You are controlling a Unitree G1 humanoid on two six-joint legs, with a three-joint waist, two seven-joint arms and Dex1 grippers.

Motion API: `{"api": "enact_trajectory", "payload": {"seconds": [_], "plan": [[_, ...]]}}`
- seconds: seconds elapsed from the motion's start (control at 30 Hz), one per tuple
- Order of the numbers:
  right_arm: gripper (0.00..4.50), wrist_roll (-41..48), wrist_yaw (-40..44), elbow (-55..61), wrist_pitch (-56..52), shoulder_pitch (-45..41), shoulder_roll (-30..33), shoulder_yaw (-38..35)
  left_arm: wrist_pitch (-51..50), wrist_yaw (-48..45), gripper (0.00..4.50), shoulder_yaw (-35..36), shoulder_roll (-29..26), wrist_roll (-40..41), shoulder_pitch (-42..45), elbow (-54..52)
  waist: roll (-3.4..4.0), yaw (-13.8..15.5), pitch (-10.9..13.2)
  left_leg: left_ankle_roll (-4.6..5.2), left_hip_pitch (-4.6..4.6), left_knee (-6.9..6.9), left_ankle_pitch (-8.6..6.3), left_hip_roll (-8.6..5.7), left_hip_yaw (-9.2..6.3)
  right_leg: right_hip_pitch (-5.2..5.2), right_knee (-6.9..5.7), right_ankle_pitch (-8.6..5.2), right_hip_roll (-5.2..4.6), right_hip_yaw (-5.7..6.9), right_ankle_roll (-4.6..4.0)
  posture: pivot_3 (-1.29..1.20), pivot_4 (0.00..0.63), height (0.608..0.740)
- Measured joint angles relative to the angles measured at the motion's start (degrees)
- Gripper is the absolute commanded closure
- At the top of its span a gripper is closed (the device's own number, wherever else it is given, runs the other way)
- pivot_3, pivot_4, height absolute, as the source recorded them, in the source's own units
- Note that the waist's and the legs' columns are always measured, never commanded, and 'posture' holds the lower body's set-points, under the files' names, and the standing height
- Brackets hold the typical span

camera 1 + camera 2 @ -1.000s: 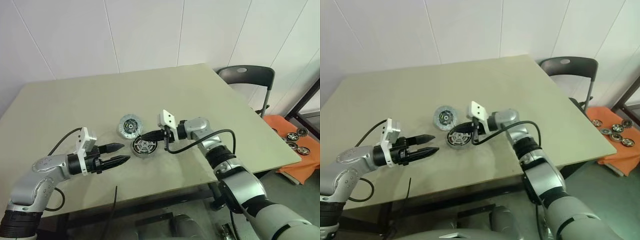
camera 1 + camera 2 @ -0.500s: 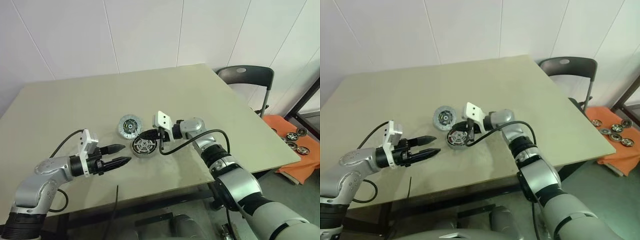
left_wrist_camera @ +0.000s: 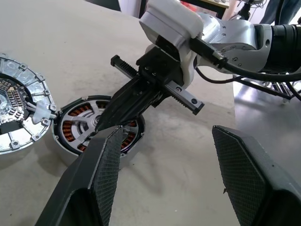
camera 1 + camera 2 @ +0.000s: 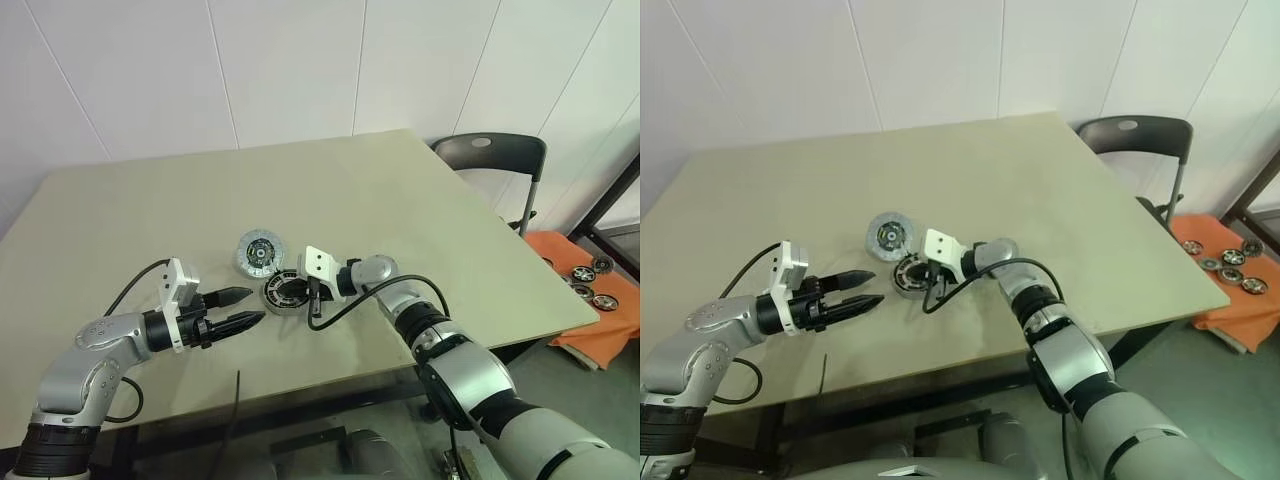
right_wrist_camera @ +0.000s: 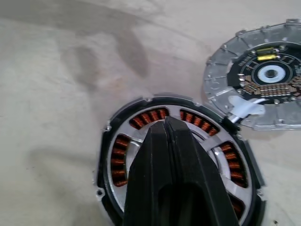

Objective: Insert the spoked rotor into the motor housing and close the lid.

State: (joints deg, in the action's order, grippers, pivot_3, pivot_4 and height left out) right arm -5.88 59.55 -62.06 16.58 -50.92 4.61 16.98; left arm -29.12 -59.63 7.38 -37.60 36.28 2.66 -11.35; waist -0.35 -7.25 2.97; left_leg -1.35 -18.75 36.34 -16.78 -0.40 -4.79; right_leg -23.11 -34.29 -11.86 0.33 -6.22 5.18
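The right hand (image 3: 104,123) has its two black fingers pressed together into one point, holding nothing. Their tip is directly over the spoked rotor (image 5: 176,165), which lies seated in the motor housing (image 3: 70,153) with the copper-brown windings showing between its pale spokes (whether the tip actually touches the rotor cannot be told). The lid (image 5: 263,89) lies flat on the tabletop (image 4: 420,200) just beyond the right hand's fingertips, its rim right beside the housing's rim, its circuit side facing up.

The left hand (image 4: 243,308) hovers over the tabletop with its fingers spread apart and empty. The housing sits just ahead of the left hand's fingertips, and the right hand reaches in from the opposite side, so the two hands point toward each other across the housing.
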Motion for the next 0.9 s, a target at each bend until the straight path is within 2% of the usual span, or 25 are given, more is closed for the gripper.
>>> {"api": "enact_trajectory", "payload": {"seconds": [0.3, 0.47, 0.63, 0.9], "plan": [[4.50, 8.14, 8.94, 3.10, -8.55, -1.79, -1.04, -6.74, 0.89, -0.32, 1.25, -0.02, 0.14, -0.73, 0.37, 1.60, 0.03, -0.15, 0.03, 0.00, 0.18, -0.09, 0.00, 0.03, 0.00, 0.10, -0.01, 0.00, 0.03, 0.00, 0.01, 0.00, 0.000, 0.740], [4.50, 5.25, 4.78, 3.00, -6.82, -2.65, -1.22, -5.31, 1.04, -0.35, 1.25, -0.44, 0.68, -0.82, 0.40, 2.13, 0.03, 0.00, 0.02, 0.00, 0.05, -0.11, 0.00, 0.03, 0.01, -0.01, 0.00, -0.03, 0.01, 0.00, -0.03, 0.00, 0.000, 0.740], [4.50, -1.88, -2.60, 0.58, 1.72, -0.08, -0.73, -0.72, 1.05, -0.24, 1.25, -0.56, 0.82, -0.81, 0.36, 2.19, 0.01, -0.06, 0.01, 0.00, -0.05, -0.11, 0.00, 0.02, 0.03, -0.11, 0.00, -0.02, 0.01, -0.01, -0.04, 0.00, 0.000, 0.740], [4.50, -1.82, -3.30, -0.81, 2.59, -0.62, -0.71, -1.05, 1.04, -0.21, 1.25, -0.56, 0.80, -0.78, 0.31, 2.16, 0.00, -0.08, 0.00, 0.00, 0.08, -0.08, 0.00, 0.03, 0.02, -0.01, -0.06, -0.03, 0.02, -0.01, -0.05, 0.00, 0.000, 0.740]]}}
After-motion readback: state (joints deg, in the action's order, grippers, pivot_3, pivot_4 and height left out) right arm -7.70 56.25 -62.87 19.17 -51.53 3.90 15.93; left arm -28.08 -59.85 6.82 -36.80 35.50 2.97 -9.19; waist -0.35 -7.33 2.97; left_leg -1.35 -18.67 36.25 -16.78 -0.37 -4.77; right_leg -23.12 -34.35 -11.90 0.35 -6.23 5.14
